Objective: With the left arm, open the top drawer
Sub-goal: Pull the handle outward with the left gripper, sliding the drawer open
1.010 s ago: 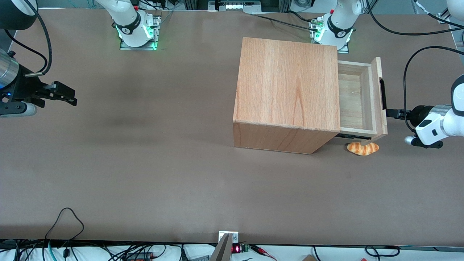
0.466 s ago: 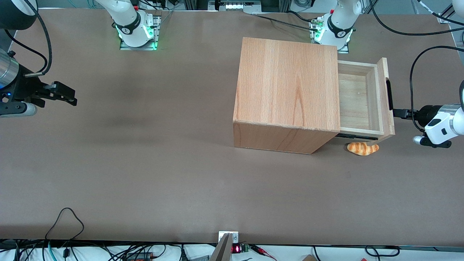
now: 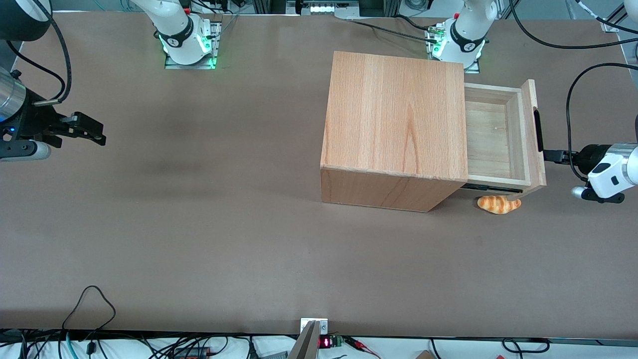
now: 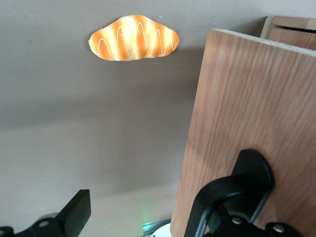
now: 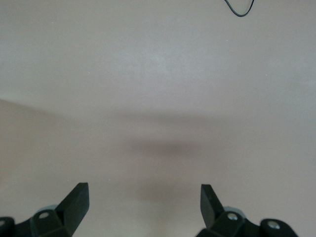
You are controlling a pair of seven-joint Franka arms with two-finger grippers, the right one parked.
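The top drawer [image 3: 491, 139] stands pulled partly out of the wooden cabinet [image 3: 398, 114], and its pale inside shows. Its front panel [image 3: 534, 137] carries a slim black bar handle [image 3: 537, 130]. The left arm's gripper [image 3: 548, 155] is in front of the panel, at the end of the handle nearer the front camera. In the left wrist view the panel [image 4: 252, 108] and handle [image 4: 237, 185] are close up. The gripper [image 4: 145, 210] is open: one finger [image 4: 76, 212] stands free over the table, the other sits at the handle, mostly hidden by it.
A toy bread roll [image 3: 498, 204] lies on the brown table under the drawer's corner nearer the front camera; it also shows in the left wrist view [image 4: 133, 38]. A black side rail [image 3: 491, 188] shows under the drawer. The arm bases stand at the table's back edge.
The drawer has slid farther out of the cabinet toward the working arm's end, and the gripper has moved the same way with it.
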